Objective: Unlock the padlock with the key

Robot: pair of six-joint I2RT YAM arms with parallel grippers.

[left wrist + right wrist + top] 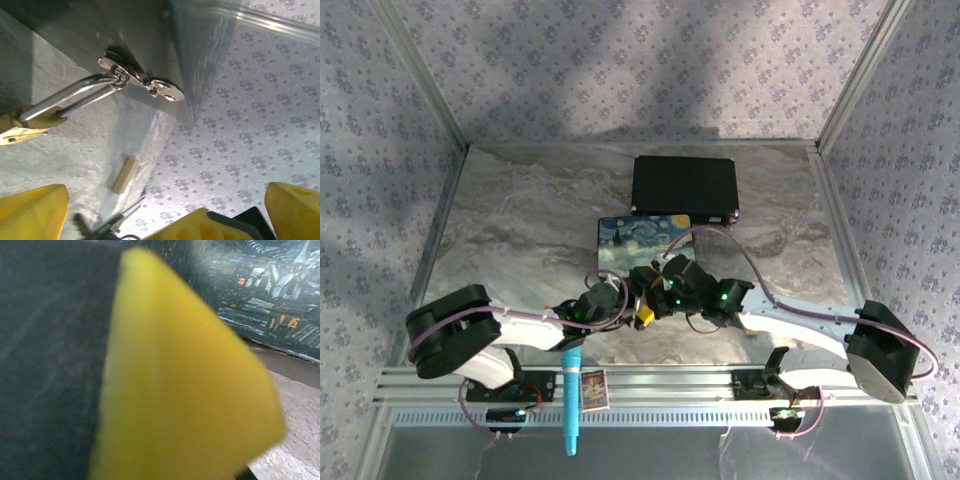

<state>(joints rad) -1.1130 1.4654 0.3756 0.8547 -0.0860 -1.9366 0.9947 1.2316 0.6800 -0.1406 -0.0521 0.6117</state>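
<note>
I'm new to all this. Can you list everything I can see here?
Brass-gold padlock with silver shackle: one, hooked through the box's silver hasp.
Starry-night painted box: one, blue-yellow, table centre.
Flat black case: one, behind the box.
Pale wooden block: one, on the table.
Blue pen: one, near edge.
Small picture card: one, beside the pen.
Marbled grey table: one.
Left gripper: yellow fingers, open, by the padlock.
Right gripper: yellow fingers, beside the box.

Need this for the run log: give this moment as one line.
padlock: shackle through box hasp | left claw: open | right claw: state unclear | block: on table
</note>
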